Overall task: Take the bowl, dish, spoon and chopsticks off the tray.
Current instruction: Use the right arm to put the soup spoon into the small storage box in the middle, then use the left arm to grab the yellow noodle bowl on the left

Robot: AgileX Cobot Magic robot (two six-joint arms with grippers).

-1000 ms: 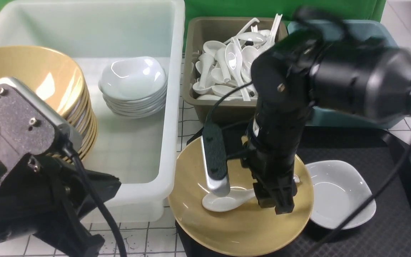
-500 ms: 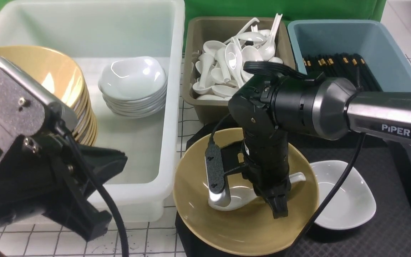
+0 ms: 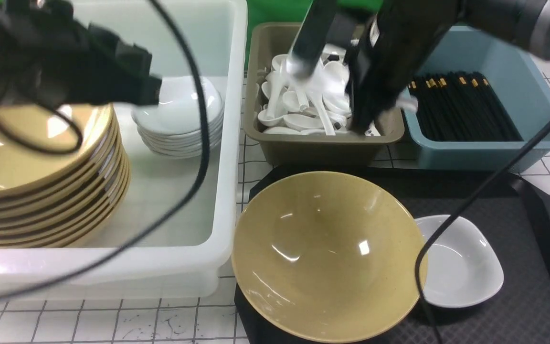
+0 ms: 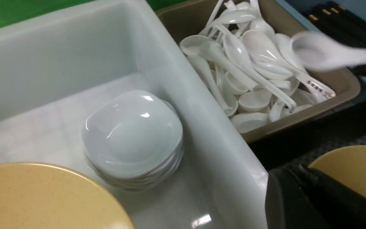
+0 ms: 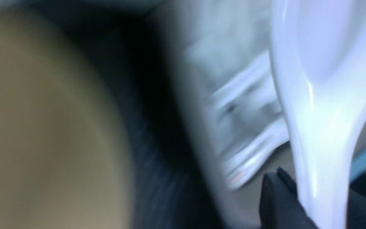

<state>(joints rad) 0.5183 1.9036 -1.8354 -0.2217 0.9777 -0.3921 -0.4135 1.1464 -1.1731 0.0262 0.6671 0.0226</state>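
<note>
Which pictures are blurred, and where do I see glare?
Right wrist view: motion smears nearly everything; only the spoon in the grip looks fairly sharp. Left wrist view: that spoon is a smear, the stacked white dishes are crisp. Front view: the right arm is blurred; light glints on the bowl.

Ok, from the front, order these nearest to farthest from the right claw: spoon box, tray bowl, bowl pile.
1. Spoon box, just below the right gripper.
2. Bowl, on the tray, nearer the camera.
3. Bowl pile, far left in the tub.
</note>
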